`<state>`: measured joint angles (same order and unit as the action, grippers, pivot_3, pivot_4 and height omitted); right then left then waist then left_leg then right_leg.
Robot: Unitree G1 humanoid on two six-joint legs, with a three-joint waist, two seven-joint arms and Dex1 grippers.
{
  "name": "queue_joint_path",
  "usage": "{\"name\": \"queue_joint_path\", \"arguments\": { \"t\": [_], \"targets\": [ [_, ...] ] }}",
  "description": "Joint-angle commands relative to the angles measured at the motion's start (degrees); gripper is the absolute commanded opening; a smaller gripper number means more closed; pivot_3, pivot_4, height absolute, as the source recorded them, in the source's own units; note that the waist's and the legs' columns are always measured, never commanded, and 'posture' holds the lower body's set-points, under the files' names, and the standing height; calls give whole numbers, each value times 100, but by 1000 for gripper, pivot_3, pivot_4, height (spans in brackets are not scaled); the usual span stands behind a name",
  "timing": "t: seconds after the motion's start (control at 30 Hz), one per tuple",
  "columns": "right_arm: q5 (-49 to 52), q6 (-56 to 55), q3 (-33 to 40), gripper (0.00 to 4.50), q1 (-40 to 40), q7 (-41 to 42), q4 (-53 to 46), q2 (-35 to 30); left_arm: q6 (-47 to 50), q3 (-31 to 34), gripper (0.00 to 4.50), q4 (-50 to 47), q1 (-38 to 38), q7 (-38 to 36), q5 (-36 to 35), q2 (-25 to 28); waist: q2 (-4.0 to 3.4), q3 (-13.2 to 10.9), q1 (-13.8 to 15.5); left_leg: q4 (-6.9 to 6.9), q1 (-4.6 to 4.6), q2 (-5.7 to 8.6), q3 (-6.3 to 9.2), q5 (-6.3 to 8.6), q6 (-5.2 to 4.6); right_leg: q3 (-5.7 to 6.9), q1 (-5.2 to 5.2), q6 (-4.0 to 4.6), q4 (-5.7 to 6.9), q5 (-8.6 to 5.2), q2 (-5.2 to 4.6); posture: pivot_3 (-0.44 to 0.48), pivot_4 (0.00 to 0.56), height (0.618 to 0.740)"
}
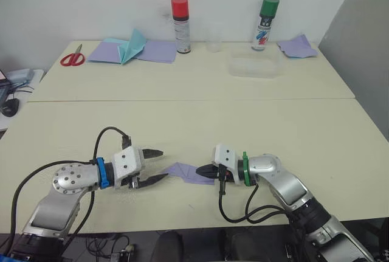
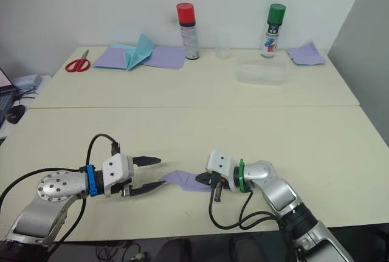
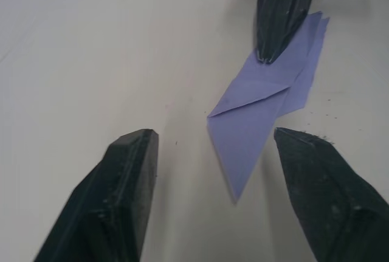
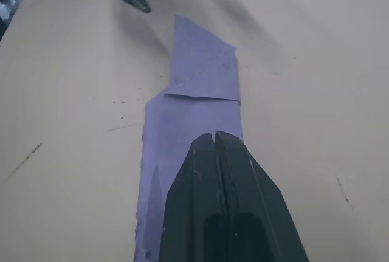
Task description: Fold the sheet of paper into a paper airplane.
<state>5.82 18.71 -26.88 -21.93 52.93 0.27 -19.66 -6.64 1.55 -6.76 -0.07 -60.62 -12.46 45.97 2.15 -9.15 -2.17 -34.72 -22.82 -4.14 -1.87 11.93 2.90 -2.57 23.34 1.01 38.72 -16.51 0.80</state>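
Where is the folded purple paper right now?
In the head views, the folded purple paper lies flat near the table's front edge, between the open left gripper and the shut right gripper pressing it.

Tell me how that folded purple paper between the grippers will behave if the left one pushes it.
The folded purple paper lies flat and thin, so it is probably very light and would slide on the smooth table. The right gripper, shut, rests on it, likely pinning it. Its free pointed end may buckle.

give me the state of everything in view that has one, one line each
sheet of paper: partly folded, flat on the table, pointed end toward the left gripper
left gripper: jaws open, not touching the paper
right gripper: jaws shut, tips pressing on the paper
red-capped spray can: upright, capped
green-capped spray can: upright, capped
scissors: lying closed
clear container: no lid on it
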Motion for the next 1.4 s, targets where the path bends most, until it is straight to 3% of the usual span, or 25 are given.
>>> {"name": "queue_joint_path", "arguments": {
  "t": [0.03,0.27,0.37,0.6,0.77,0.93,1.4],
  "targets": [
    [-27,227,160,0,-55,-98,18,-36,-420,7,4478,87,-37,37,115,-64,0,-11,3,-1,0,0,-2,0,0,-1,0,0,0,0,0,0,150,740],
    [104,298,382,0,-126,-112,-276,-5,-924,-41,4478,404,25,21,239,-130,7,-49,31,-8,-12,1,-10,0,0,-2,8,-12,0,7,0,0,150,740],
    [214,387,516,581,-169,-51,-488,-36,-975,-31,4500,467,52,15,216,-105,8,-57,31,-7,-25,2,-10,1,1,0,19,-9,1,5,2,0,150,740],
    [173,-264,651,3030,-217,84,-892,-284,-921,12,4500,187,203,83,104,-123,12,-64,29,-7,-51,32,-5,10,15,5,41,-7,4,3,8,0,150,740],
    [95,-1840,610,3030,-188,698,-1095,-717,-974,141,4500,-92,353,164,6,-116,13,-68,30,-15,-66,37,0,10,15,7,53,-9,9,2,8,0,150,740],
    [-191,-2815,406,3030,-154,751,-817,-763,-999,248,4500,-411,578,105,-125,-30,15,-68,25,-20,-64,37,-1,9,15,6,51,-10,15,1,8,0,150,740],
    [-1378,-2827,17,3030,107,144,-149,-663,-758,239,4500,-823,662,185,-280,-42,16,-68,33,-36,-56,40,2,9,15,7,41,-12,28,2,10,0,150,740]
  ]
}}
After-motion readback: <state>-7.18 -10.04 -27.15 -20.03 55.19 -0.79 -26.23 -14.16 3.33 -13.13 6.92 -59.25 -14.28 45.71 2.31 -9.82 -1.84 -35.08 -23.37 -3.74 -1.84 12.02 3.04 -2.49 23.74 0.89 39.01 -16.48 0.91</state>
